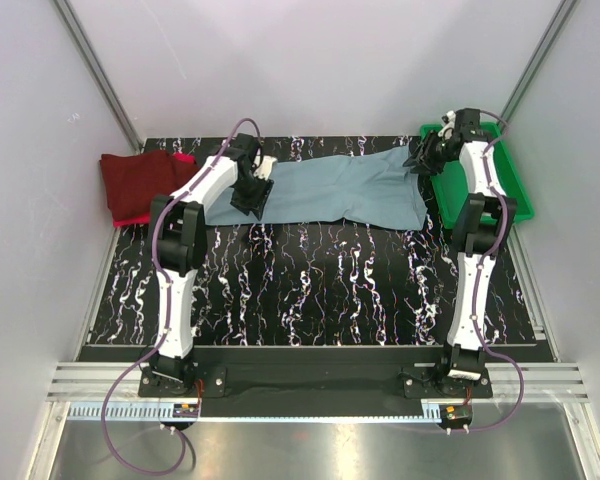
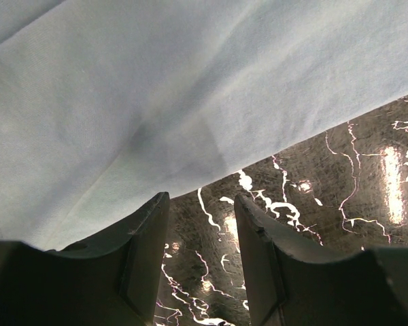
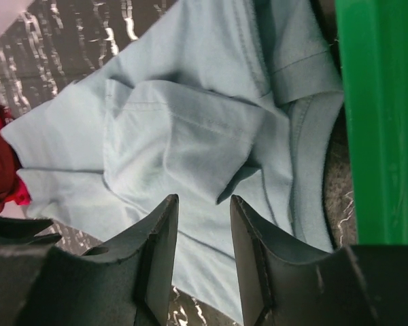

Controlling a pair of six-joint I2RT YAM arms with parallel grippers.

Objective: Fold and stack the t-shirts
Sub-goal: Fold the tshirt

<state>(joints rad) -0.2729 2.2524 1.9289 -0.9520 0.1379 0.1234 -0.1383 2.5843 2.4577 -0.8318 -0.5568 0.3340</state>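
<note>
Grey-blue t-shirt (image 1: pixel 320 190) lies spread just beyond both arms' jaws, each pair parted and empty.

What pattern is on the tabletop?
The flat tabletop is black with white marble-like veins; top external view shows it best.

Plain white walls (image 1: pixel 320 60) enclose a black counter (image 1: pixel 320 280) veined with white; a metal rail (image 1: pixel 90 382) lines its near edge.
</note>
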